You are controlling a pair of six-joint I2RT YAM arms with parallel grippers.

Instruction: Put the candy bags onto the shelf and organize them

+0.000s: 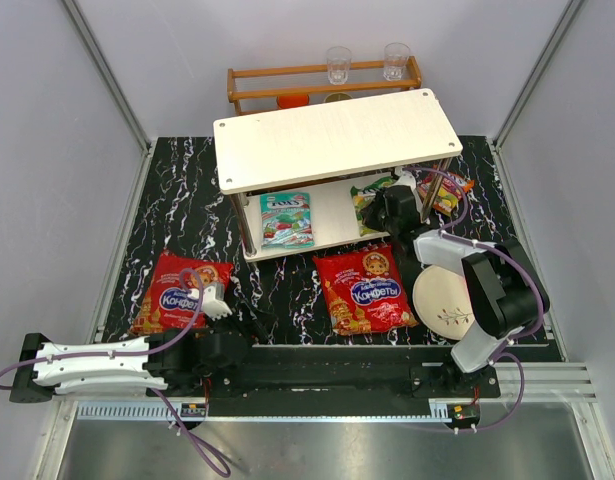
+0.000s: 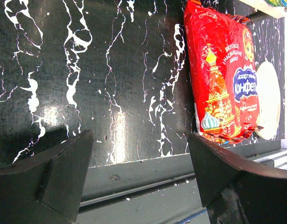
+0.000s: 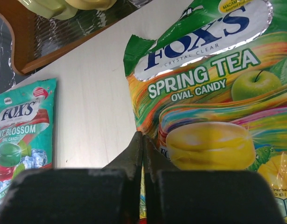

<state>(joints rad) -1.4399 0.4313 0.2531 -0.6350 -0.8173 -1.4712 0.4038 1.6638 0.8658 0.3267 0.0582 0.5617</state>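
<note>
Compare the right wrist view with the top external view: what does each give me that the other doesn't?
Only the right wrist: the right gripper has its fingers closed together at the left edge of the green-yellow bag, apparently pinching it, and the bags' print is readable. Only the top external: the left red bag and the right red bag on the table, the plate, the red-orange bag and the left gripper. Both: the green-yellow bag and the teal bag lying on the shelf's lower board.
</note>
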